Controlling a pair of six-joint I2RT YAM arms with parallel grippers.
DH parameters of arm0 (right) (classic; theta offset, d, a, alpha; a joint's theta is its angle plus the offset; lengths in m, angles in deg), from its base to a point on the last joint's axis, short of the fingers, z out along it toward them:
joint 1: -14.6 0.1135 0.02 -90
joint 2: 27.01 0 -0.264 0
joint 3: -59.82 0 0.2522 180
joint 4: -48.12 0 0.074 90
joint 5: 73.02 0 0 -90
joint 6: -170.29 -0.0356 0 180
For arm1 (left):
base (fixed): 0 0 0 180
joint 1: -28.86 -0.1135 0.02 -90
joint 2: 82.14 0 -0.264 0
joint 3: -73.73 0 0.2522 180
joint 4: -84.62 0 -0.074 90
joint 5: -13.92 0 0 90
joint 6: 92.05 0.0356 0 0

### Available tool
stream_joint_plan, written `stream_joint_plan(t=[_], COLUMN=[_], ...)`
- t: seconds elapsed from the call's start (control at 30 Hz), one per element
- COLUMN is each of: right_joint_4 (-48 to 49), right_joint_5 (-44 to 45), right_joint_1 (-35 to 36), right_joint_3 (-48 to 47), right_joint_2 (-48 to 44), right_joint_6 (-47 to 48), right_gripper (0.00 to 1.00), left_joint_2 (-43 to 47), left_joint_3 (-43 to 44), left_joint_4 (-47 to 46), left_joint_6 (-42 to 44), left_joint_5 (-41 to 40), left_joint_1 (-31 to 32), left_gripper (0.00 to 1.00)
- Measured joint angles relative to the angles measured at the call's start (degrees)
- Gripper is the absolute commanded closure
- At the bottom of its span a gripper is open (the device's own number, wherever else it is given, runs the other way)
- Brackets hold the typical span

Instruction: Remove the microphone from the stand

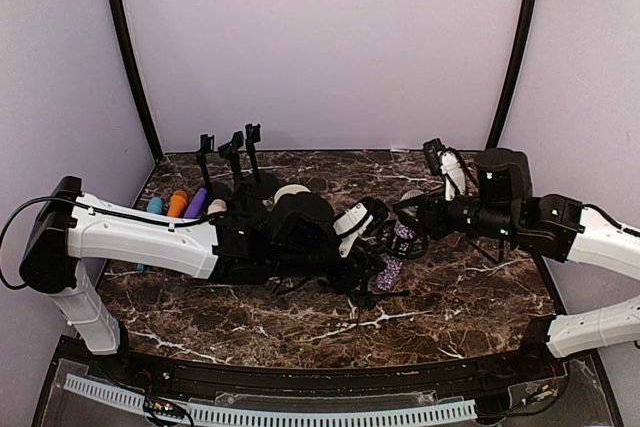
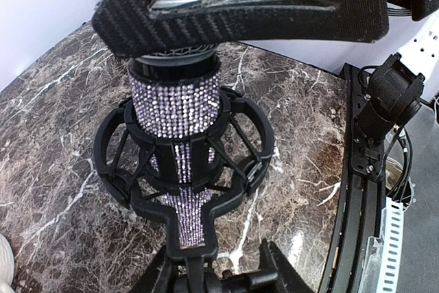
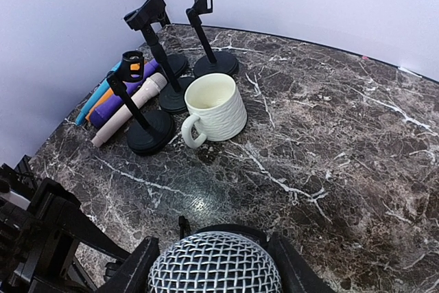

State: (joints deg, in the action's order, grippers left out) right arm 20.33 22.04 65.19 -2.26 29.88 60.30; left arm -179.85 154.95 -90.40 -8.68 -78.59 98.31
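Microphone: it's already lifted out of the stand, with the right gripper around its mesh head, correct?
Not quite. The left wrist view shows the microphone still seated in the black ring of the stand, not lifted out. The rest holds: the right gripper is around its mesh head.

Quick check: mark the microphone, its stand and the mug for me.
microphone (image 2: pixel 175 104): left wrist view, on its rhinestone body.
stand (image 2: pixel 110 152): left wrist view, on its black cradle ring.
mug (image 3: pixel 223 114): right wrist view, on its ribbed side.
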Motion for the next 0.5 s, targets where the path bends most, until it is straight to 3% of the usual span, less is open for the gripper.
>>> stream_joint_plan(t=[0.5], right_joint_4=[-7.3], right_joint_5=[-1.5], right_joint_1=[0.0], right_joint_3=[-7.7], right_joint_2=[0.0], right_joint_6=[3.0], right_gripper=[0.86], left_joint_2=[1.4], left_joint_3=[0.0], left_joint_4=[-1.5], left_joint_6=[1.9], left_joint_5=[-0.1], left_joint_1=[0.2], left_gripper=[0.99])
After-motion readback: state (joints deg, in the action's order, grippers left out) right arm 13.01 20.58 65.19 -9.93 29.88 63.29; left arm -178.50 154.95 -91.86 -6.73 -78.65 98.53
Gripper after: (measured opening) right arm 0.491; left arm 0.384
